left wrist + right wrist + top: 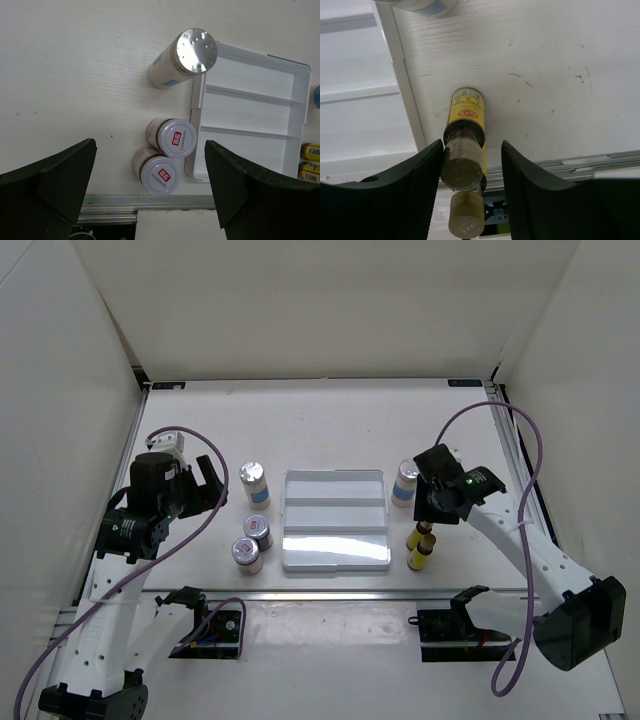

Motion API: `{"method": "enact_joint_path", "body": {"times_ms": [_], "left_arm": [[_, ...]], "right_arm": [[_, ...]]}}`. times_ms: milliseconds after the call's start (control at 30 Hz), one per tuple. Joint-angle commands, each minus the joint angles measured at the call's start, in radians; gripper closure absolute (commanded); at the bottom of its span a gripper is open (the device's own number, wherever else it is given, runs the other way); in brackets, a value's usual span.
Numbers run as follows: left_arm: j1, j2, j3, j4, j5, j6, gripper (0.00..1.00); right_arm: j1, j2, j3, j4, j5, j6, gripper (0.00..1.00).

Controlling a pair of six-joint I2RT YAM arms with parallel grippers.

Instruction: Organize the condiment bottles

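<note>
A yellow bottle stands just right of the white tray, with its twin close beside it. The right gripper is open around the bottle's cap, likely to grab it for the tray. Left of the tray, the left gripper hangs open over a short jar and its neighbour.

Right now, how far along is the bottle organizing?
Done: nothing; the tray holds no bottles. In hand: the open right hand straddles one yellow bottle, not yet closed. Left: that bottle, the second yellow bottle and four shaker jars; the left hand hovers open.
</note>
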Motion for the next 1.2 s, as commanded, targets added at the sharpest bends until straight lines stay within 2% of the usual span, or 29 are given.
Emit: {"method": "enact_joint_path", "body": {"times_ms": [0,33,67,133,267,300,433,567,767,1000,1167], "left_arm": [[-0.004,-0.004,-0.004,0.001,-0.003,0.002,0.0],[-0.004,-0.004,-0.004,0.001,-0.003,0.002,0.0],[-0.004,-0.004,-0.004,0.001,-0.003,0.002,0.0],[-0.004,-0.004,-0.004,0.001,-0.003,0.002,0.0],[-0.004,-0.004,-0.004,0.001,-0.003,0.002,0.0],[-0.004,0.005,-0.004,0.001,-0.003,0.002,0.0],[-0.004,0.005,-0.004,0.001,-0.003,0.002,0.0],[0.006,0.005,-0.004,0.001,-0.003,0.002,0.0],[0.026,0.023,-0.004,0.001,0.017,0.002,0.0],[0.026,0.024,-0.004,0.001,0.017,0.002,0.0],[0.026,0.024,-0.004,0.001,0.017,0.002,0.0]], "right_arm": [[0.005,0.01,0.035,0.022,0.045,0.001,0.49],[0.005,0.01,0.035,0.037,0.045,0.001,0.52],[0.005,0.02,0.035,0.037,0.045,0.001,0.61],[0.005,0.029,0.035,0.037,0.045,-0.009,0.71],[0.005,0.009,0.059,0.037,0.012,-0.019,0.82],[0.005,0.009,0.09,0.037,0.012,-0.019,0.87],[0.005,-0.02,0.203,0.003,0.012,-0.056,0.98],[0.025,-0.02,0.335,-0.024,-0.051,-0.081,1.0],[0.178,0.079,0.463,-0.056,-0.059,-0.065,1.0],[0.364,0.204,0.435,-0.047,0.013,-0.016,1.0],[0.409,0.234,0.351,0.006,0.068,0.025,1.0]]}}
